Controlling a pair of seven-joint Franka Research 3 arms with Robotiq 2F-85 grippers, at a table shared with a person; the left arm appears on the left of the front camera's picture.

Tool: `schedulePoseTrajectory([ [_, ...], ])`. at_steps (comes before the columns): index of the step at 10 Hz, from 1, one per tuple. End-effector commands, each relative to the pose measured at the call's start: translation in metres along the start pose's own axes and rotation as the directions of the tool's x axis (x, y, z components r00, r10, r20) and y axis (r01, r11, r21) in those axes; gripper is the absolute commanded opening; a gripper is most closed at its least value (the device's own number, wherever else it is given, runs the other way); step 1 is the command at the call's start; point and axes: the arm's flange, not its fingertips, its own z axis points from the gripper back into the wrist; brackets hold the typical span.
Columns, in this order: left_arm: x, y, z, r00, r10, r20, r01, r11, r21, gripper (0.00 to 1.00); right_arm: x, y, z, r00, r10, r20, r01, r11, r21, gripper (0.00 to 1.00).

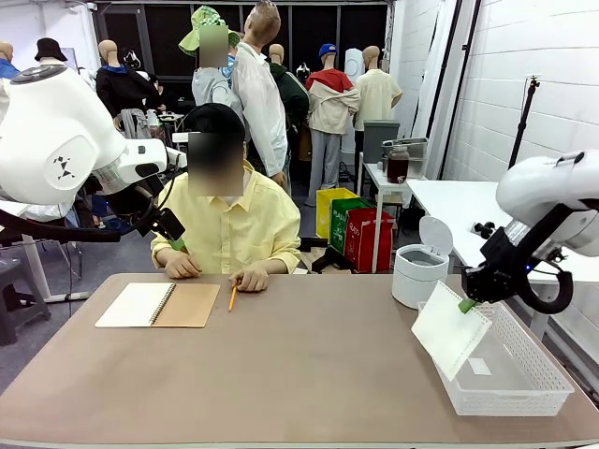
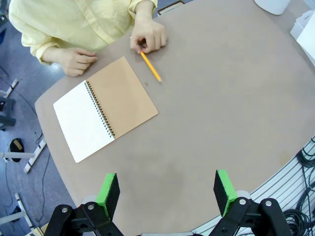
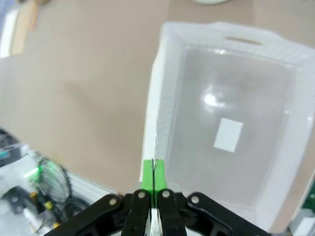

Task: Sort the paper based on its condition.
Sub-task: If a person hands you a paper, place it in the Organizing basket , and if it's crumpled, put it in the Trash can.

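paper [image 1: 451,341] hangs tilted over the white basket [image 1: 510,400], pinched at its top by the right fingers [image 1: 465,305]; left fingers [image 2: 109,189] spread wide, empty, above the table [image 2: 221,98].

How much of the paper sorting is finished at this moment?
Done: nothing sorted that I can see; the white plastic basket holds no sheet. In hand: the right tool is shut on a thin white paper sheet over the basket's edge. Left: releasing it; the left tool hangs open above the brown table.
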Motion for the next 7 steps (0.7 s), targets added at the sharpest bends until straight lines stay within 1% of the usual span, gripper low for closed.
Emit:
schedulePoseTrajectory([
  [1, 0.000, 0.001, 0.000, 1.000, 0.000, 0.006, 0.000, 1.000, -0.002, 1.00, -0.004, -0.007, -0.012, 0.999, -0.033, 0.023, 0.035, 0.997, -0.073, 0.00],
  [2, 0.000, 0.001, 0.000, 1.000, 0.000, 0.006, 0.000, 1.000, -0.002, 1.00, -0.008, -0.012, -0.013, 0.998, -0.051, 0.048, 0.055, 0.995, -0.085, 0.00],
  [5, 0.000, 0.001, 0.000, 1.000, 0.000, 0.006, 0.000, 1.000, -0.002, 1.00, -0.019, -0.030, -0.017, 0.989, -0.122, 0.079, 0.135, 0.973, -0.188, 0.00],
  [7, 0.000, 0.001, 0.000, 1.000, 0.000, 0.006, 0.000, 1.000, -0.002, 1.00, -0.022, -0.035, -0.026, 0.989, -0.133, 0.070, 0.145, 0.969, -0.202, 0.00],
])
